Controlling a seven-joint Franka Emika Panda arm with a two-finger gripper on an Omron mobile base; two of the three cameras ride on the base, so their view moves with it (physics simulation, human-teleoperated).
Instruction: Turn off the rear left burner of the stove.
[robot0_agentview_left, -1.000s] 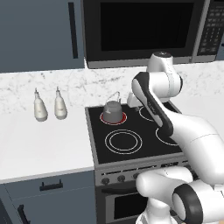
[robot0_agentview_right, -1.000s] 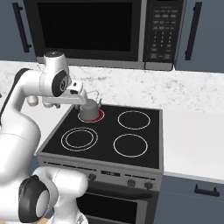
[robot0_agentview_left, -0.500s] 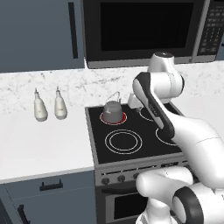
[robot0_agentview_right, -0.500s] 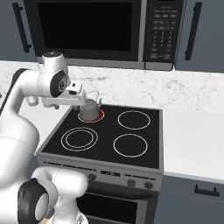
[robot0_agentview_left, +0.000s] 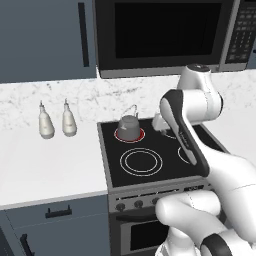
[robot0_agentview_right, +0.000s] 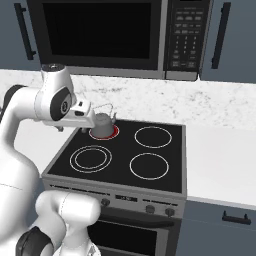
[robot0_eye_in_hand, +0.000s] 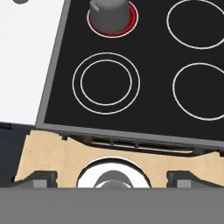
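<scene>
Gripper (robot0_eye_in_hand: 112, 177) fingertips sat wide apart at the frame's bottom, holding nothing, above the stove (robot0_eye_in_hand: 61, 65). A grey kettle (robot0_eye_in_hand: 109, 11) covered the red rear left burner (robot0_eye_in_hand: 94, 26), upper centre.

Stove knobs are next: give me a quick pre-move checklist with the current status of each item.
1. Rear left burner lit: ok, glowing red under the kettle.
2. Other three burners off: ok, white outlines only.
3. Knob row in view: ok, on the stove front panel.
4. Which knob drives that burner: cannot tell, no markings legible.
5. Gripper near the knobs: not ok, it hangs high above the cooktop.
6. Fingers free: ok, spread with nothing between.
</scene>
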